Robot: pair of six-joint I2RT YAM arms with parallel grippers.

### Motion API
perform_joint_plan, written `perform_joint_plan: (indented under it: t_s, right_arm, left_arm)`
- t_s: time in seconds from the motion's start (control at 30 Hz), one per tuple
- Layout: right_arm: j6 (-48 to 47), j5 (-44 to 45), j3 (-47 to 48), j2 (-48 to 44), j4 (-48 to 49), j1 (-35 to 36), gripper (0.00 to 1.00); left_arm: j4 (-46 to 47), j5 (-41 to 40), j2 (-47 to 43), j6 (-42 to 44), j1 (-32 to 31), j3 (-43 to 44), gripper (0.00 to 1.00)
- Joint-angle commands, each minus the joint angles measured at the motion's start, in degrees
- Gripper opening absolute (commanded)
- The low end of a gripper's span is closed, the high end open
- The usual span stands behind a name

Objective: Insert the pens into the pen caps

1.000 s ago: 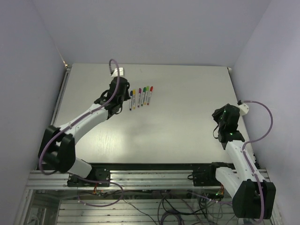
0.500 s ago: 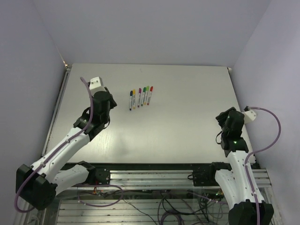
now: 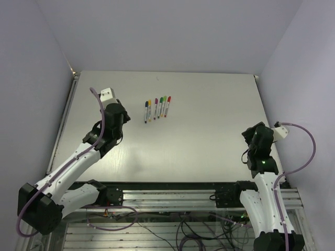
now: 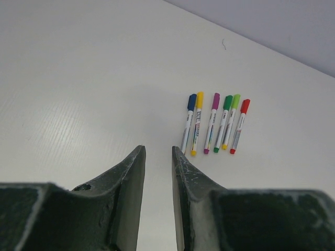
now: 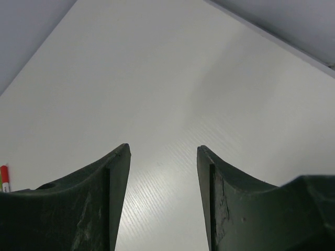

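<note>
Several pens (image 3: 157, 109) lie side by side in a row at the back middle of the table (image 3: 199, 104). In the left wrist view (image 4: 214, 123) each has a silver-white barrel with a coloured cap on its far end: blue, yellow, purple, two greens, red. No loose caps show. My left gripper (image 3: 118, 125) hovers left of and nearer than the row, a little open and empty (image 4: 158, 149). My right gripper (image 3: 252, 137) is open and empty (image 5: 163, 147) over the table's right side. One red pen end (image 5: 4, 178) shows at that view's left edge.
Pale walls close in the table at the back, left and right. A metal rail (image 3: 172, 189) with cables runs along the near edge between the arm bases.
My left arm has drawn back from beside the pen row to the left and nearer. My right arm has pulled back towards the near right. The pens have not moved.
</note>
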Motion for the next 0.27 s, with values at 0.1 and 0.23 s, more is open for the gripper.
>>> perform_joint_plan:
  t_s: [0.1, 0.23]
  right_arm:
    - [1.4, 2.16, -1.43, -2.02, -0.1, -0.34, 0.5]
    - [1.84, 2.36, -0.45, -0.37, -1.09, -0.39, 0.51]
  left_arm:
    - [0.07, -0.82, 0.75, -0.43, -0.21, -0.13, 0.36]
    - [-0.52, -1.82, 0.83, -0.4, -0.2, 0.1, 0.36]
